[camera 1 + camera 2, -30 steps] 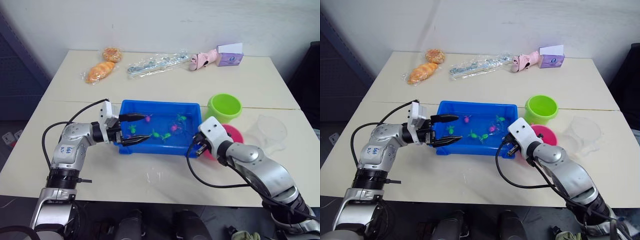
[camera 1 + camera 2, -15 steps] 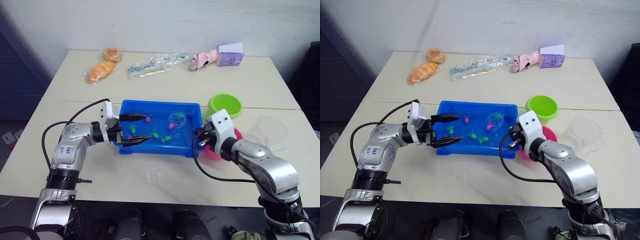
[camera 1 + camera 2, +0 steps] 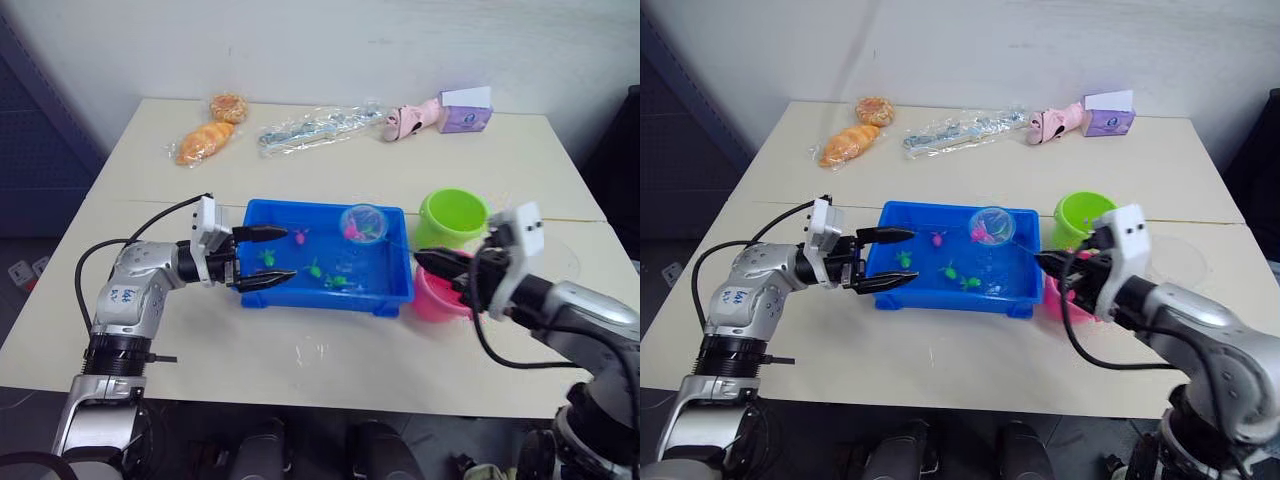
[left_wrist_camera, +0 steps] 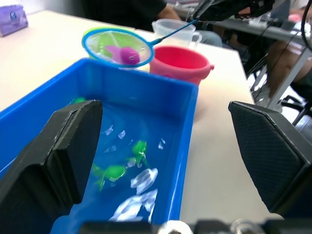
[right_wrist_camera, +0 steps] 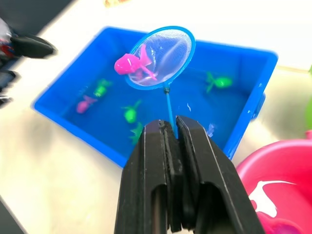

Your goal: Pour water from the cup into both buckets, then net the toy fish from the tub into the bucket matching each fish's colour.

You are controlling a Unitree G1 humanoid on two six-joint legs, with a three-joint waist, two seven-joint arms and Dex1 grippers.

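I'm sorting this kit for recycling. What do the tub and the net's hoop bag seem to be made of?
The tub looks like moulded glossy blue plastic: uniform colour, shiny rim. The net bag looks like fine white, see-through mesh fabric, on a blue, probably plastic, hoop; the pink fish shows through it.

Two buckets (image 3: 452, 217) (image 3: 440, 294), six fish (image 5: 130, 65) (image 5: 85, 103) (image 5: 102, 88) (image 5: 130, 114) (image 5: 219, 81)

Little can be read. A white sticker on the left arm (image 3: 131, 296), just behind the wrist by the tub (image 3: 395, 290), carries blue handwritten marks too small to make out. The purple box (image 3: 465, 118) shows print that cannot be read.
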